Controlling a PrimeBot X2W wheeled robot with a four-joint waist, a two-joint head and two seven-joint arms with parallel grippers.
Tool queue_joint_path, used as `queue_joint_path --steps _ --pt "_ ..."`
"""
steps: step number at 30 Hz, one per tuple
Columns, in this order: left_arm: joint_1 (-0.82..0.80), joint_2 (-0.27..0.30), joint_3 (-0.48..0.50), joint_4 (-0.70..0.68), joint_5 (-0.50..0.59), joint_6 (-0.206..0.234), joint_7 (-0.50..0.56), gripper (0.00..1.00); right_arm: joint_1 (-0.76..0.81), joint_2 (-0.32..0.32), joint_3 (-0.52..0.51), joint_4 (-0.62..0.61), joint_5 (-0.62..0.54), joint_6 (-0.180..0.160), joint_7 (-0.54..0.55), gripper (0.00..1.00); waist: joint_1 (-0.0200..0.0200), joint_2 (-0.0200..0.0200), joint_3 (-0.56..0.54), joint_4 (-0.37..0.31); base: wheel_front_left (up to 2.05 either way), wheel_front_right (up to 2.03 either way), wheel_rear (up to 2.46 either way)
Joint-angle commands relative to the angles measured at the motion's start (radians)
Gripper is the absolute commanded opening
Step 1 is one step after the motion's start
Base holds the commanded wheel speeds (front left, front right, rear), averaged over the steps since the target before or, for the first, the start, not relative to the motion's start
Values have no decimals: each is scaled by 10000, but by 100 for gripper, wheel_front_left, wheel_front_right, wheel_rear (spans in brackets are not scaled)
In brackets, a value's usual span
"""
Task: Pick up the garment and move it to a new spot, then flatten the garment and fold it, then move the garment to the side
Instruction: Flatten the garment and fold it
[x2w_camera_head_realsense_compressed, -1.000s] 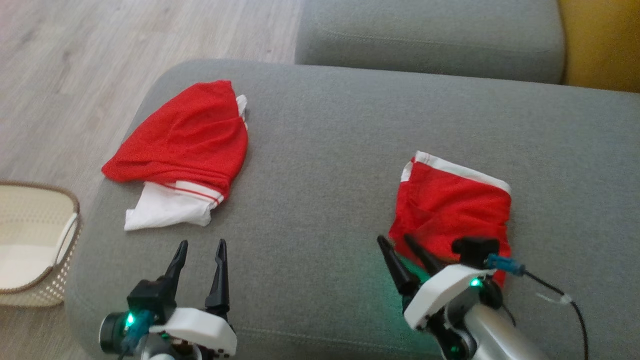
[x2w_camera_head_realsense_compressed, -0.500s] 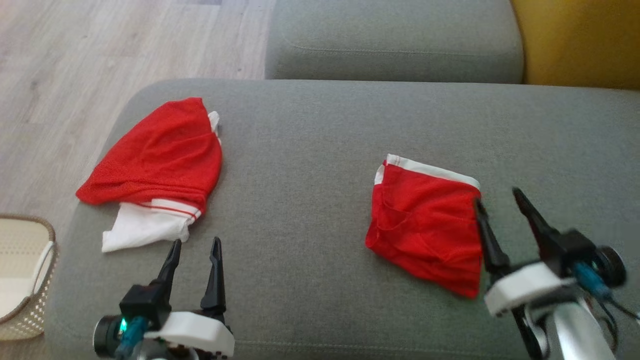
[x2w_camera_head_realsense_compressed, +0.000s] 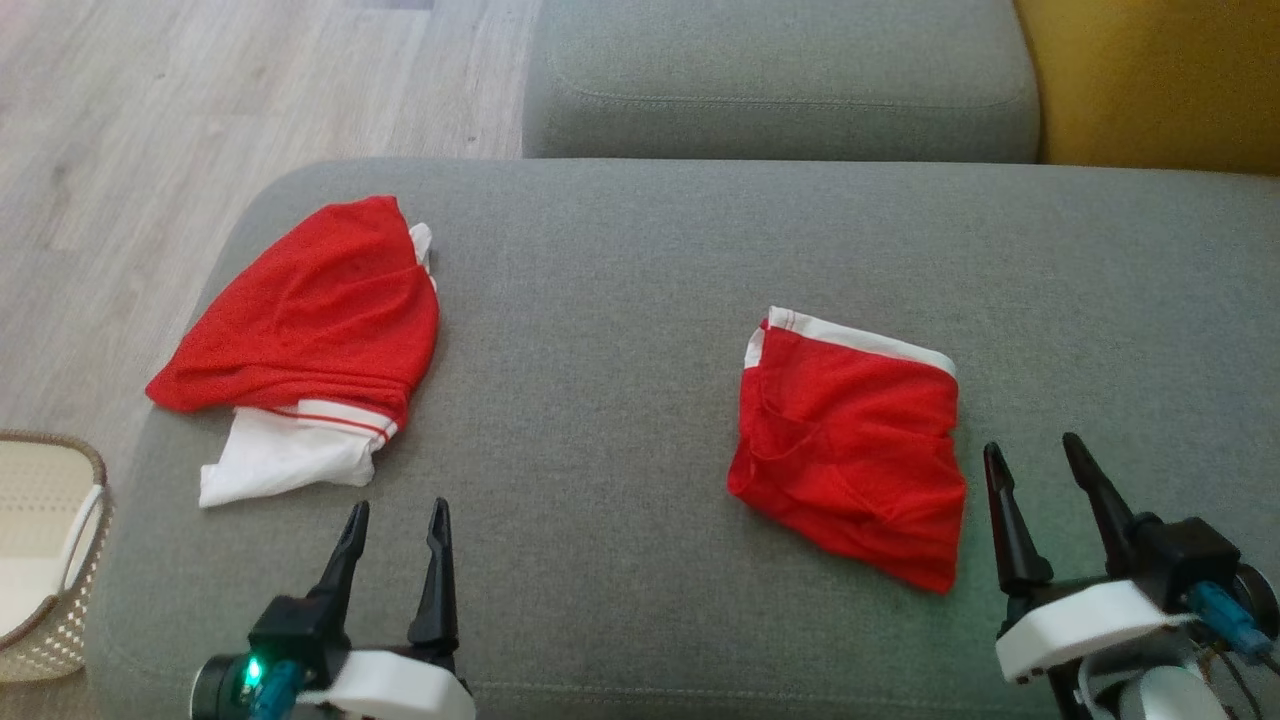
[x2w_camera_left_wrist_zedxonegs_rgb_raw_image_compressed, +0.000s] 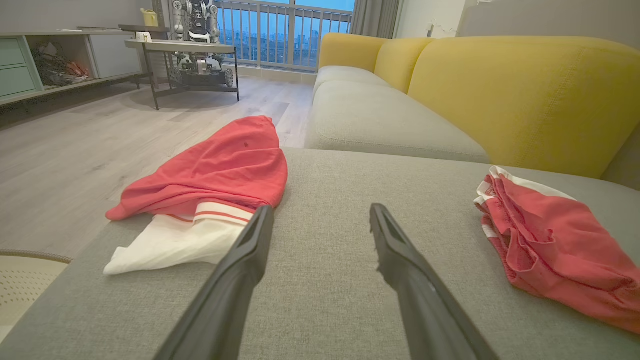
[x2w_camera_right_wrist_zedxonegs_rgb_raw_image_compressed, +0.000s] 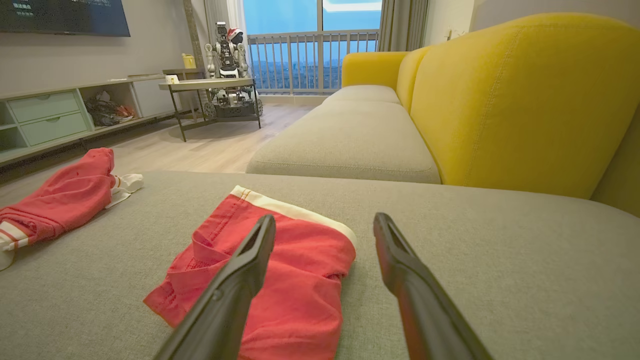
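1. Red folded garment (x2w_camera_head_realsense_compressed: 850, 440) lies on the grey cushion (x2w_camera_head_realsense_compressed: 620, 280), right of centre in the head view. Its white band is at the far edge and the layers are stacked into a compact block (near corner a bit uneven).
2. Right gripper (x2w_camera_head_realsense_compressed: 1030, 445) sits just beside that garment's right edge, not touching it. Its fingers are spread wide with nothing between them. In the right wrist view the garment lies under and left of its left finger.
3. Left gripper (x2w_camera_head_realsense_compressed: 397, 506) is low at the cushion's near edge, fingers also spread wide and empty, pointing at bare fabric between the two garments.
4. Loose garment (x2w_camera_head_realsense_compressed: 300, 320), red with a white part, lies crumpled at the cushion's left end. It is well apart from the folded one, and near the left gripper's tips but not touching them.
5. Basket (x2w_camera_head_realsense_compressed: 60, 640) stands on the floor off the cushion's left end; can't tell what is in it.
6. Progress, my read: for the folded garment, pick-up, flatten and fold look done. It rests off to the right, so the move to the side looks done or nearly so.
7. Left to do: perhaps a little more on the folded one. If the loose garment is in scope too, all of it is left: lift, re-place, flatten, fold, shift aside.
8. Next move probably calls for the right gripper to go back to the folded garment and close on it. The risk is pinching one layer only, so the thin cloth drags or slips.
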Motion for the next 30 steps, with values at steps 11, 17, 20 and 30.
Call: queue_joint_path --steps 11,17,20,30 --pt "-712 -16 80 -218 140 -248 -122 100 -1467 -67 670 1016 -582 -2 104 0 0 0 491 536 0 0 0" --pt "-975 -17 -8 -89 64 -292 -122 100 -2455 -67 595 2630 -1201 -2 205 0 0 0 841 1136 0 0 0" --pt "-1090 -17 -22 -69 41 -310 -122 100 -2915 -67 439 3385 -1257 -2 310 0 0 0 1052 1386 0 0 0" --pt "-1343 -17 85 -75 49 -259 -122 100 -3950 -88 286 5240 -1823 -2 537 0 0 0 1538 1745 0 0 0"
